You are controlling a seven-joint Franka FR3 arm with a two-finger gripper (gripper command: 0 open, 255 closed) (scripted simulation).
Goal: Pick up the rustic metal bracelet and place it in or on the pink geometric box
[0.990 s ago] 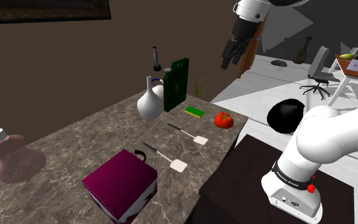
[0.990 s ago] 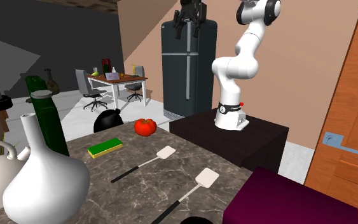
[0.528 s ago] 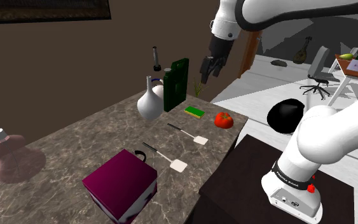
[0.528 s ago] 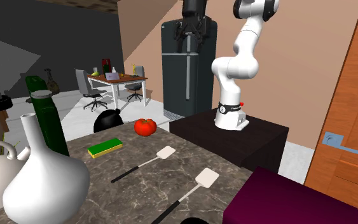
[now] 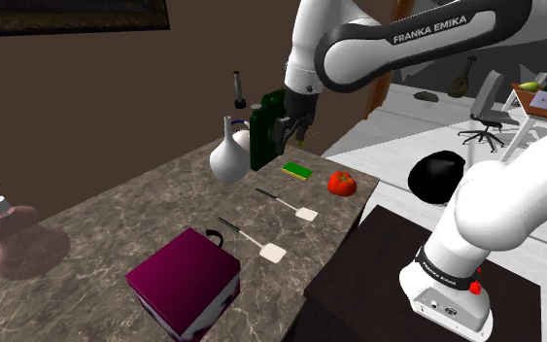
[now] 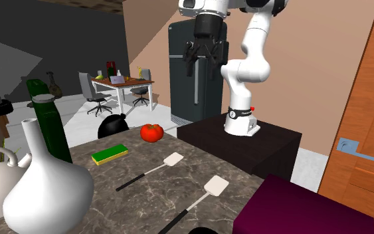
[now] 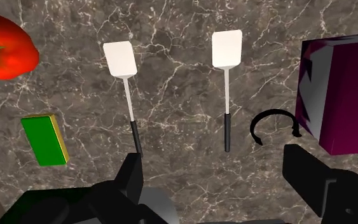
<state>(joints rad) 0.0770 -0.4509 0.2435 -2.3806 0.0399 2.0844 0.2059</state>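
Note:
The bracelet (image 7: 254, 130) is a thin dark open ring lying flat on the marble counter (image 7: 171, 102), a short gap from the dark pink box (image 7: 344, 95). In the shoulder view the bracelet (image 5: 210, 233) lies just behind the box (image 5: 184, 282), which stands near the counter's front edge. My black gripper (image 5: 288, 131) hangs open high above the counter, over its far end by the green bottle (image 5: 268, 126). In the wrist view the gripper (image 7: 219, 184) points straight down with nothing between its fingers (image 7: 131, 178). In the second exterior view the gripper (image 6: 202, 66) is well above the tabletop.
Two white spatulas (image 7: 120, 57) (image 7: 227, 49) lie side by side between gripper and box. A red tomato (image 5: 341, 183) and a green-yellow sponge (image 5: 298, 171) sit near the far end, beside a white vase (image 5: 230, 155). A pink bottle (image 5: 14, 238) stands at the shoulder view's left.
The arm has swung toward the shoulder view's left and come down, bringing the gripper from beyond the counter's end to above it. The fingers stay open. Nothing on the counter moved.

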